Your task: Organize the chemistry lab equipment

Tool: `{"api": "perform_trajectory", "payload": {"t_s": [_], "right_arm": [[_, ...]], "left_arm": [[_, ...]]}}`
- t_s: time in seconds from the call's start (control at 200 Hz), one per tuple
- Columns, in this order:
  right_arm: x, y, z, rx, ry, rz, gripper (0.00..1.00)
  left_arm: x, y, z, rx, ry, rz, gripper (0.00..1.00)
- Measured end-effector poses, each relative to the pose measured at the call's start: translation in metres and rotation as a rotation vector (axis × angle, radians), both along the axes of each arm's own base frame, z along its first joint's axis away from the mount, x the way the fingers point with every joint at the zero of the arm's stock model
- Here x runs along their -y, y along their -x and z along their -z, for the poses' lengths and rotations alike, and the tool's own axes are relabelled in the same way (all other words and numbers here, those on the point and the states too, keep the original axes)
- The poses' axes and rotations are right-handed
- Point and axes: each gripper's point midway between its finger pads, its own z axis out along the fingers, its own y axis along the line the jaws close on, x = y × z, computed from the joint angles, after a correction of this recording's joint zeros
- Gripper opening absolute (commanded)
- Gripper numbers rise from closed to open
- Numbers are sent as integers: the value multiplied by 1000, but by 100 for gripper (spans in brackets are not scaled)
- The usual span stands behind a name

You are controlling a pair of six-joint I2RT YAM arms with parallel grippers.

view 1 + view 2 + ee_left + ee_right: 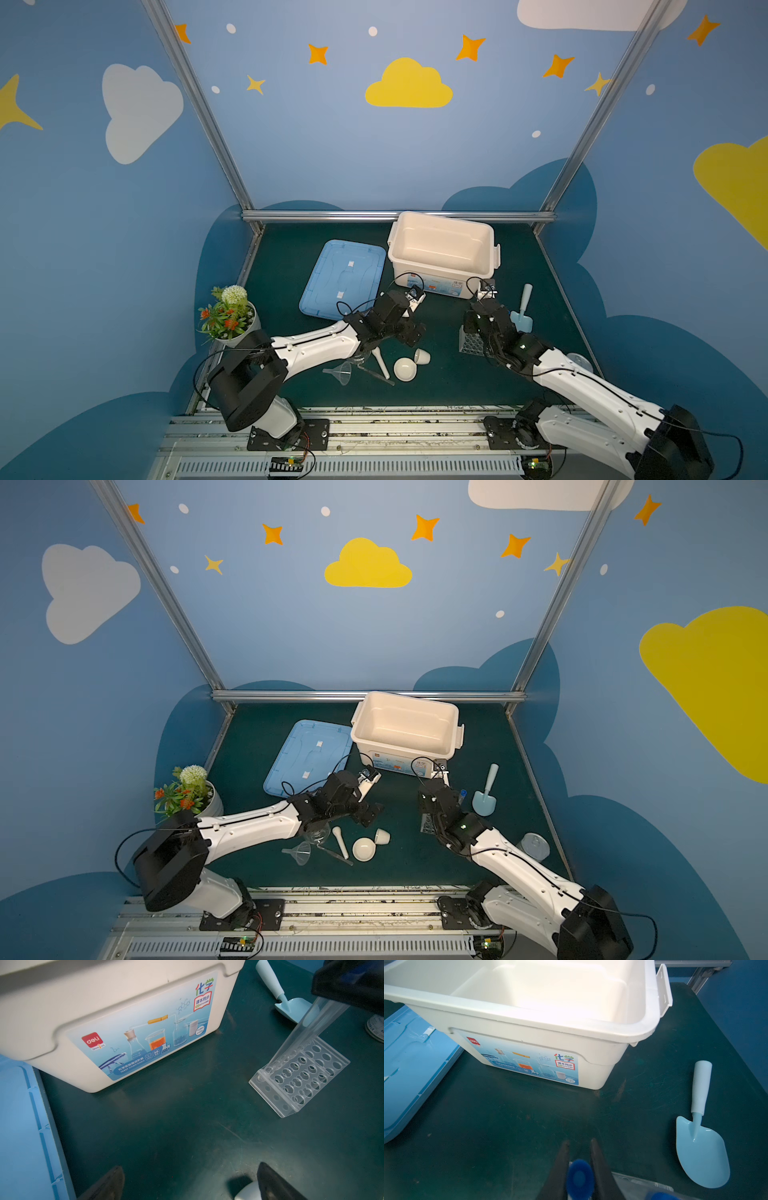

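Green mat [508,1126]: blue-capped tube [579,1176] between right fingers [601,1169]

The green tabletop [440,386] is occupied by a white box [440,243], blue lid [343,278], holed rack [469,343], trowel [523,316], bowl [405,369], pestle [381,365] and funnel [343,372].

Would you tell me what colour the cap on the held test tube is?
Dark blue; the cap shows best in the right wrist view.
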Motion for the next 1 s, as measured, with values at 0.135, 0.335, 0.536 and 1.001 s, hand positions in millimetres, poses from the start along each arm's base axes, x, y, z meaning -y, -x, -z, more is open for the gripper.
{"api": "perform_trajectory", "payload": {"t_s": [0.135, 0.335, 0.536, 1.001], "right_arm": [[1, 1, 5, -18, 9, 1, 25], [1, 3, 9, -40, 15, -6, 37], [0, 2, 6, -42, 9, -8, 55], [-2, 4, -13, -6, -27, -30, 77]], "left_arm": [[0, 0, 0, 0, 0, 0, 100], [0, 0, 0, -1, -1, 0, 100], [-1, 1, 1, -4, -4, 0, 100], [-4, -2, 3, 0, -17, -22, 100]]}}
